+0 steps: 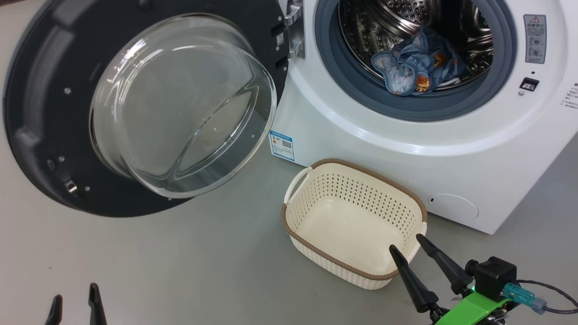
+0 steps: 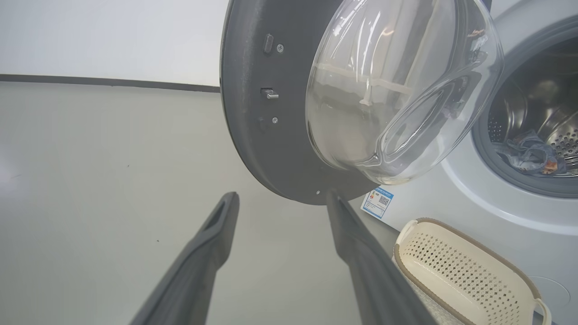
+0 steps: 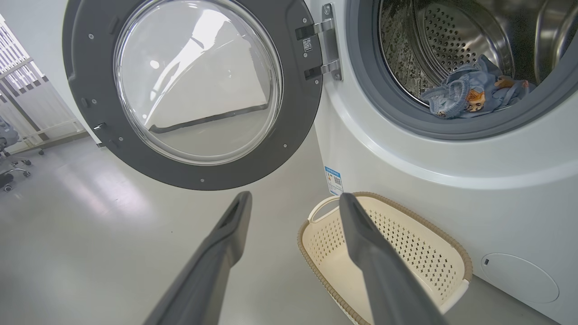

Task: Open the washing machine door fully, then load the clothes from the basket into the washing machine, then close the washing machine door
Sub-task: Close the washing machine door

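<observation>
Nearest the robot, the left gripper point(image 1: 76, 308) sits low at the left with its two long dark fingers spread and nothing between them. The right gripper point(image 1: 407, 246) is likewise spread and empty, its tips over the near right corner of the small cream-white perforated plastic basket point(image 1: 316, 251) with the brown woven-look rim. That basket stands on the grey floor point(image 1: 203, 262) just in front of the machine. Its bottom is bare, so loading looks finished and shutting the door is the step left.

Beyond the basket and to the left hangs the large round black washing machine door point(image 1: 36, 90) with its bulging clear glass porthole point(image 1: 180, 104), swung wide so the inner face looks toward the robot. Its hinge point(image 1: 293, 31) is on the right edge, against the machine. Its free edge, carrying the small metal latch point(image 1: 70, 186), lies at the far left. That edge is up and ahead of the left gripper and well apart from the right one, so the left arm looks better placed to push it round rightward toward the opening.

Farthest, inside the big white boxy front-loading washing machine point(image 1: 406, 171), the light blue printed clothes point(image 1: 417, 65) lie at the front of the steel perforated drum point(image 1: 397, 13). One fold seems to rest on the grey rubber gasket point(image 1: 352, 90), though this angle leaves that unsure.
</observation>
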